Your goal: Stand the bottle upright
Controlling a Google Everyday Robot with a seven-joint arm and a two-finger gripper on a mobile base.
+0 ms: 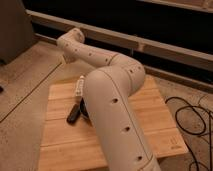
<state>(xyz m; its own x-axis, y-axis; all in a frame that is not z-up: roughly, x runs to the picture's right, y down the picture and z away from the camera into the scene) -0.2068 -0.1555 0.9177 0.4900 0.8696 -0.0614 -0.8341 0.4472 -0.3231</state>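
Note:
The bottle (pixel 79 88) is slim and cream-white. It lies on its side on the wooden table (pixel 155 115), left of my arm, with its long axis running away from the camera. My arm (pixel 112 107) fills the middle of the view and reaches to the far left. The gripper (pixel 67 56) hangs at the arm's far end, beyond the table's back-left corner and apart from the bottle. Nothing shows in it.
A black oblong bar (pixel 73 114) lies on the table just in front of the bottle. A dark round bowl (pixel 85 110) sits beside it, mostly hidden behind my arm. Black cables (pixel 192 117) lie on the floor to the right. A dark wall with a ledge (pixel 165 46) runs behind.

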